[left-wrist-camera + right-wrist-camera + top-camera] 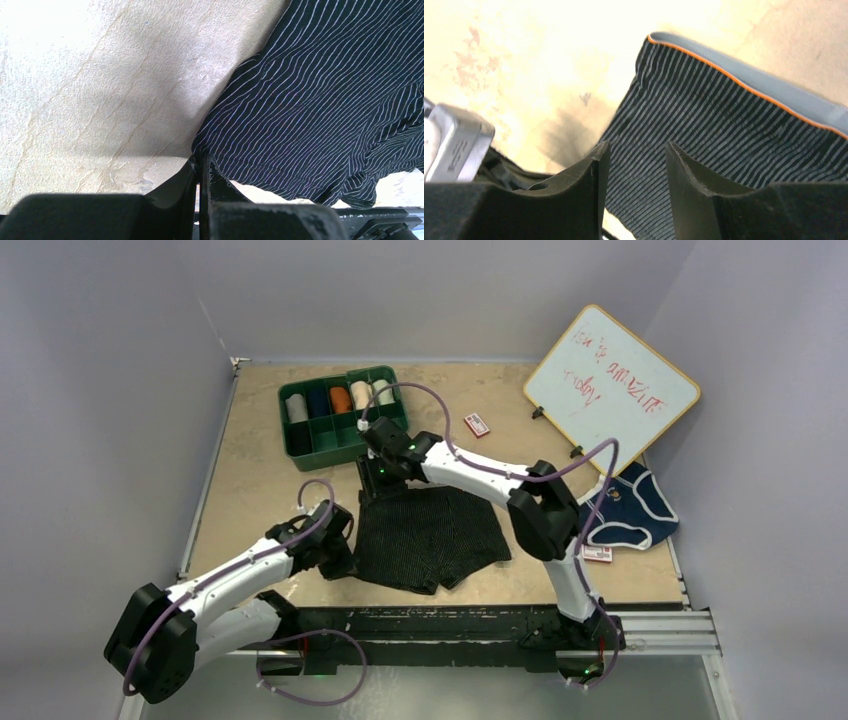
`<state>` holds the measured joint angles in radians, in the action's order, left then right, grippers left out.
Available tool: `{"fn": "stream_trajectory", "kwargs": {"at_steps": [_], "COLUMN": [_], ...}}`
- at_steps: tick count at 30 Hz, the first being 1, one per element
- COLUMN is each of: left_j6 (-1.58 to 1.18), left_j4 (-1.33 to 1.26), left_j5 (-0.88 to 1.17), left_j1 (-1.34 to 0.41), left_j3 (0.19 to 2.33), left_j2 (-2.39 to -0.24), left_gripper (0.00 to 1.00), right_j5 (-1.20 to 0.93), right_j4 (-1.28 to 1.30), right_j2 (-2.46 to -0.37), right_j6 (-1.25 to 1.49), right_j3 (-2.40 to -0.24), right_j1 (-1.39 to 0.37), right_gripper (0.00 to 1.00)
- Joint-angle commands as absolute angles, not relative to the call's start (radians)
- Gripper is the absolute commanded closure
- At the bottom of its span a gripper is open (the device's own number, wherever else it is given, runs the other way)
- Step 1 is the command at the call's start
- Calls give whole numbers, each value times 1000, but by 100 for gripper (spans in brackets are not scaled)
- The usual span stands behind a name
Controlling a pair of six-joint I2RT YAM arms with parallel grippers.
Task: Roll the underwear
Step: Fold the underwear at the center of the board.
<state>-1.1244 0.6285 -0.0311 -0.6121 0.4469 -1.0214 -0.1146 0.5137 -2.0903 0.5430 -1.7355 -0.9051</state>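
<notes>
If the left gripper lifts or drags while its hold is as slight as it appears, the hem of the black underwear is likely to slip out, and the roll would start crooked or not at all. Its fingers are pressed almost together right at the cloth's edge, and whether any fabric lies between them cannot be confirmed. A second risk sits with the right gripper: its fingers stand apart with nothing held, and closing from this position could catch only one layer near the grey waistband, bunching the garment instead of turning it evenly. Uneven travel of the two grippers would also skew the cloth. The black underwear lies spread flat on the table, reaching away to the right of the left gripper and lying directly beneath and beyond the right gripper's tips. The navy underwear lies untouched, well apart from both grippers, off to the right of the right gripper.
</notes>
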Motion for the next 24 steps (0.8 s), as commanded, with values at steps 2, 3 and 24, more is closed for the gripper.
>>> {"fn": "stream_trajectory", "kwargs": {"at_steps": [2, 3, 24], "left_j6": [-1126, -1126, -1123], "left_j4": [633, 633, 629], "left_j5": [-43, -42, -29], "left_j1": [-618, -618, -617], "left_j3": [449, 448, 442], "left_j2": [-995, -994, -983], "left_gripper": [100, 100, 100], "right_j5": [37, 63, 271], "right_j4": [491, 488, 501], "right_j2": [-2183, -2203, -2404], "right_j6": [557, 559, 595], "right_j3": [-1871, -1892, -2073], "right_j1": [-957, -963, -979], "right_gripper": [53, 54, 66]}}
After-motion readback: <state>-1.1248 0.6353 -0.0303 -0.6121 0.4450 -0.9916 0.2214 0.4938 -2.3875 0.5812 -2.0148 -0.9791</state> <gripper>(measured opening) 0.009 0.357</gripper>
